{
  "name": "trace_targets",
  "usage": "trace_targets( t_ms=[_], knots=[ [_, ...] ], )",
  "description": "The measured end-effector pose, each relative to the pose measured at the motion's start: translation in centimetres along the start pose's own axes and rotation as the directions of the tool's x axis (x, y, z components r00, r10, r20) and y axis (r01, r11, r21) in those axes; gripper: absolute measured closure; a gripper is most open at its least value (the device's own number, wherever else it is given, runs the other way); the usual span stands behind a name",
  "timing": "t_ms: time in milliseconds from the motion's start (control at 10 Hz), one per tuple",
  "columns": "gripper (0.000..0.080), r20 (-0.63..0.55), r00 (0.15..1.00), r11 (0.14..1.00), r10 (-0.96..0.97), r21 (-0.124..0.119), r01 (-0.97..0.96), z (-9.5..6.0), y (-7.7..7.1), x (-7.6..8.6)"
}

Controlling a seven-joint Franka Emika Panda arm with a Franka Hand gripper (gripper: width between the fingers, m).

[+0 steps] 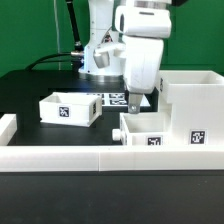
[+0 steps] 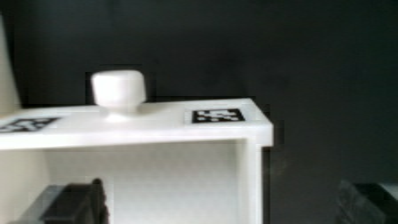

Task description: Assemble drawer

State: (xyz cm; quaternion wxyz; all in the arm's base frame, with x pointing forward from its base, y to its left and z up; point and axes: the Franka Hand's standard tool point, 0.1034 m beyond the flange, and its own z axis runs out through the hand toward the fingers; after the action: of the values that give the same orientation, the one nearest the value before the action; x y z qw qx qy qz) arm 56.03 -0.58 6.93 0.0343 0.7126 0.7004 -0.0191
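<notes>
The drawer is in three white pieces with square markers. One small tray point(image 1: 70, 108) sits on the black table at the exterior view's left. A second tray point(image 1: 147, 130) with a round knob point(image 1: 118, 132) sits against the tall box casing point(image 1: 195, 105) at the exterior view's right. My gripper point(image 1: 135, 103) hangs just above this second tray, open and empty. In the wrist view the tray point(image 2: 151, 175) and its knob point(image 2: 119, 92) lie below my gripper point(image 2: 222, 205). The dark fingers point(image 2: 75, 200) stand wide apart, with one of the tray's side walls between them.
A low white wall point(image 1: 90, 157) borders the table's near edge and the exterior view's left side. The marker board point(image 1: 110, 98) lies flat behind my gripper. The robot base and cables stand at the back.
</notes>
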Motion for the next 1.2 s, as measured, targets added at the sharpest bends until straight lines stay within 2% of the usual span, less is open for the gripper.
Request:
trace_targets(
  t_ms=[200, 300, 500, 600, 700, 800, 900, 1000, 1200],
  knots=[
    [0.0151, 0.016, 1.0, 1.0, 0.0, 0.006, 0.0, -1.8, 1.5, -3.0],
    [0.0151, 0.015, 1.0, 1.0, 0.001, -0.002, -0.001, -2.0, 1.9, -3.8],
    [0.0151, 0.015, 1.0, 1.0, 0.005, 0.005, -0.005, -1.7, 1.6, -4.1],
    [0.0151, 0.008, 1.0, 1.0, -0.016, 0.006, 0.016, -1.0, 1.5, -4.2],
    [0.0151, -0.031, 0.997, 0.998, -0.064, 0.011, 0.064, 1.2, 0.9, -4.6],
    [0.0151, -0.072, 0.995, 0.998, -0.062, 0.022, 0.064, 2.0, 1.5, -5.4],
    [0.0151, -0.09, 0.993, 0.997, -0.077, 0.01, 0.078, 2.1, 2.3, -5.8],
    [0.0151, -0.138, 0.985, 0.994, -0.105, 0.009, 0.107, 3.0, 2.0, -6.3],
    [0.0151, -0.197, 0.974, 0.993, -0.114, 0.02, 0.12, 4.5, 2.1, -6.6]
  ],
)
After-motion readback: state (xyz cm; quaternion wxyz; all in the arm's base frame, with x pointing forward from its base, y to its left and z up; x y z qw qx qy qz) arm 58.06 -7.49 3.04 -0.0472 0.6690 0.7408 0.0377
